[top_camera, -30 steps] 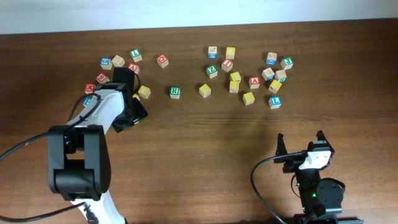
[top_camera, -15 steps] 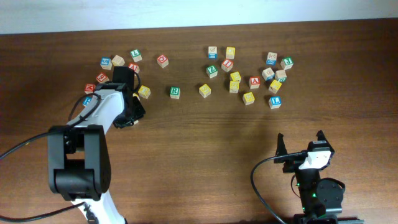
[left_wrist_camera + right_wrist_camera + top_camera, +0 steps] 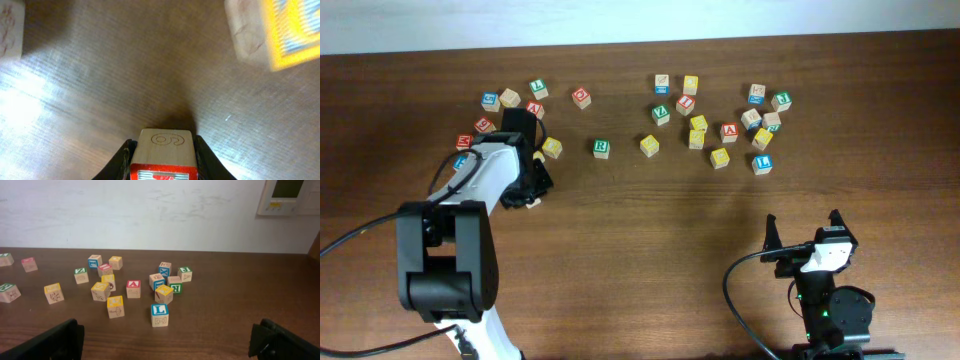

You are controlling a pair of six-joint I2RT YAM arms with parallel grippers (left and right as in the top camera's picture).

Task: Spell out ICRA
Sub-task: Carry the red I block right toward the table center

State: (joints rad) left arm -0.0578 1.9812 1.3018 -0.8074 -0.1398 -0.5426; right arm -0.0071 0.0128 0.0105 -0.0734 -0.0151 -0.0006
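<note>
L gripper (image 3: 161, 159), clamped on red-faced block (image 3: 161, 142), has only just closed on it, yellow block (image 3: 272, 32) now ahead-right of fingers: prob. a letter headed for open table (image 3: 650, 230); R gripper (image 3: 803, 232) wide, idle.

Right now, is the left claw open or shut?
The left claw is shut on a red-faced wooden letter block: in the left wrist view its fingers press both sides of it.

Counter (image 3: 650, 230): dark brown wood, fine grain, low sheen with glare.
Held block (image 3: 162, 142): pale bare wood, engraved top, red painted face.
Left claw (image 3: 162, 155): black, smooth, plastic-looking.
Wall (image 3: 150, 210): white, matt, scuffed.
</note>
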